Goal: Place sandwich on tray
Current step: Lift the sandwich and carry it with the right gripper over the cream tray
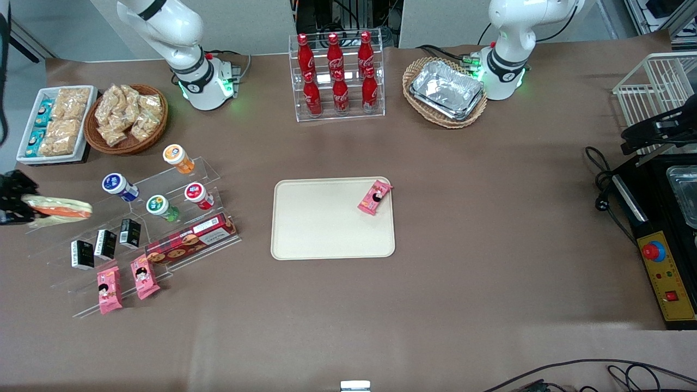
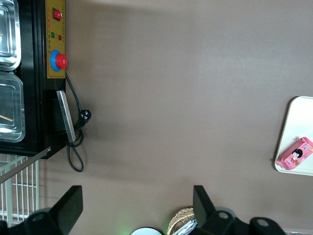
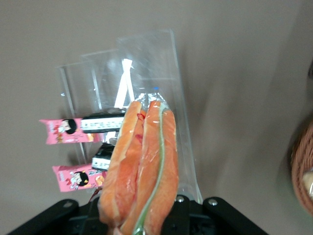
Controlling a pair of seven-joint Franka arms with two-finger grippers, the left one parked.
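Observation:
The sandwich (image 1: 60, 209) is a clear-wrapped wedge with pale bread and orange and green layers. My right gripper (image 1: 19, 209) is shut on it at the working arm's end of the table, holding it above the clear stepped display rack (image 1: 136, 218). In the right wrist view the sandwich (image 3: 142, 166) sticks out from between the jaws over the rack's top step. The cream-beige tray (image 1: 326, 228) lies flat at the table's middle, well apart from the gripper. A pink snack packet (image 1: 374, 197) rests on the tray's corner.
The rack carries small bottles (image 1: 177, 158), black cartons (image 1: 106, 244), a biscuit box (image 1: 190, 239) and pink packets (image 1: 109, 289). A snack basket (image 1: 128, 117) and white snack tray (image 1: 54, 122) sit by the working arm's base. A cola rack (image 1: 337, 76) and foil-tray basket (image 1: 445, 91) stand farther back.

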